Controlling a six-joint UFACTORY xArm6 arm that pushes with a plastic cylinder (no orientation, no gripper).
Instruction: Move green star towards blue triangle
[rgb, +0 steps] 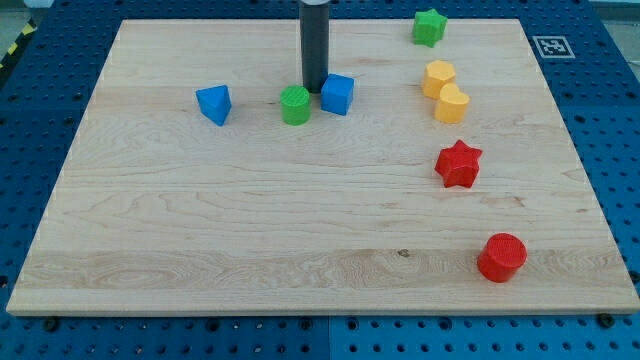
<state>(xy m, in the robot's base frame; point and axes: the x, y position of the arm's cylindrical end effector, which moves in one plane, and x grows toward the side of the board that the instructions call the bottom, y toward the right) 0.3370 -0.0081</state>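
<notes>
While my tip (314, 91) sits near the view's top centre of the surface (250, 220), wedged between the green cylinder (295, 105) on its left and the blue cube (338, 94) on its right, the green star (429, 27) lies well apart, up at the view's top right edge. No pincer on this rig, only the rod, so nothing is clenched or held; tip looks to be just beside both neighbours, contact with either not certain. Blue triangle (214, 104) is to the view's left of the green cylinder, roughly level with it. Key relation: star lies right of and above the tip, while the triangle lies left and below the star. Judgement: tip is on the wrong side of the star for the push; it would need to travel to the star's far right, upper side, then drive it leftward and slightly down. Risk: cube and cylinder sit almost on that line to the triangle. Yellow blocks (445, 90), red star (459, 164) and red cylinder (501, 257) run down the view's right, off the route.
</notes>
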